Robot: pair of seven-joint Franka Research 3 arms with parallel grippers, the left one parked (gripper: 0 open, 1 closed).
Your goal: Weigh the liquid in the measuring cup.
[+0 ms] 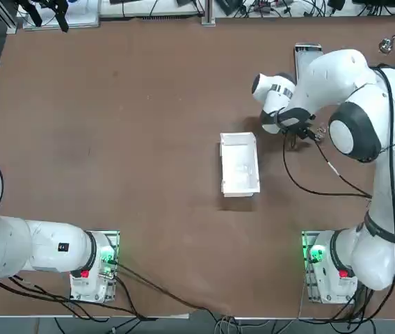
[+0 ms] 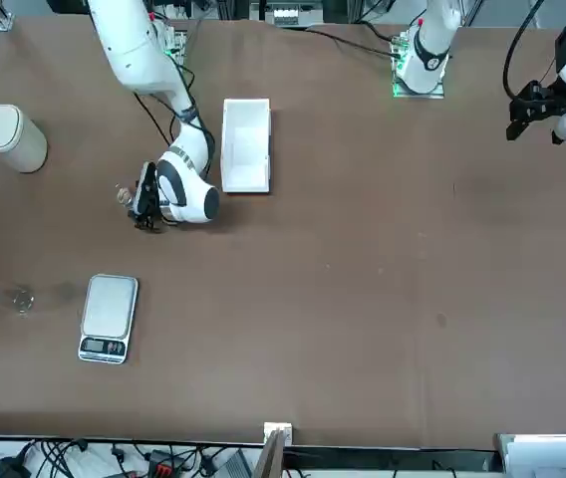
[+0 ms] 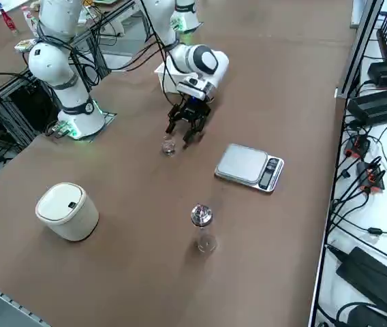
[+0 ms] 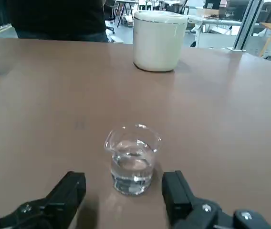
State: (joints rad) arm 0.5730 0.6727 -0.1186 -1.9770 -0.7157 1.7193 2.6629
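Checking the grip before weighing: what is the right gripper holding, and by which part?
Nothing: the right gripper is open, its fingers short of the small clear glass cup.

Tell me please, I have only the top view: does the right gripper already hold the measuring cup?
Observer: No. In the right wrist view, the right gripper's fingers are open, and the measuring cup stands on the table just ahead of them.
Operator: Is any liquid in it? The arm hides this from me.
Observer: Yes, clear liquid fills its lower part.
Operator: Is some object hidden behind the arm?
Observer: The right side view shows a white lidded canister standing at the robot's right.
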